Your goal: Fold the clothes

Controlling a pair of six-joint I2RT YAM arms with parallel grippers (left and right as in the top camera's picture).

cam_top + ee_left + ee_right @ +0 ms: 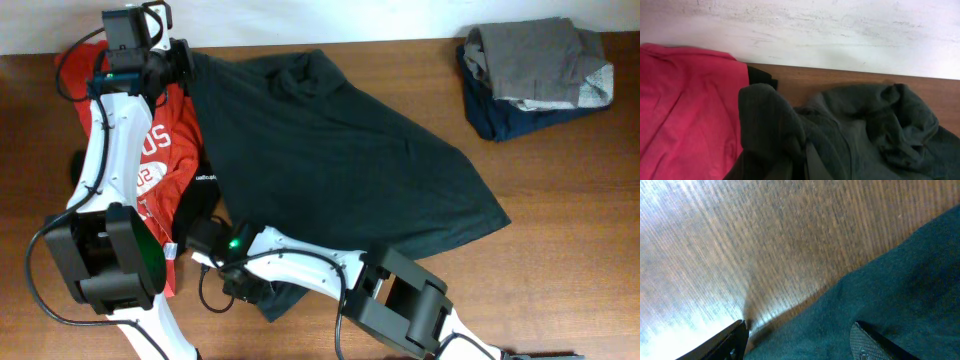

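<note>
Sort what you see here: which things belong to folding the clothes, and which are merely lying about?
Job: large black cloth T-shirt, spread out; red cloth garment with white print; folded grey garment atop navy garment.
Not the job: brown wooden table; white wall.

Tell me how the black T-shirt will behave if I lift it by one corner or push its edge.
Probably floppy: the black T-shirt lies limp and creased, so a lifted corner should sag and trail the rest. Pushed, it would likely bunch rather than slide, as its bunched folds suggest. It overlaps the red shirt, which may drag along.
</note>
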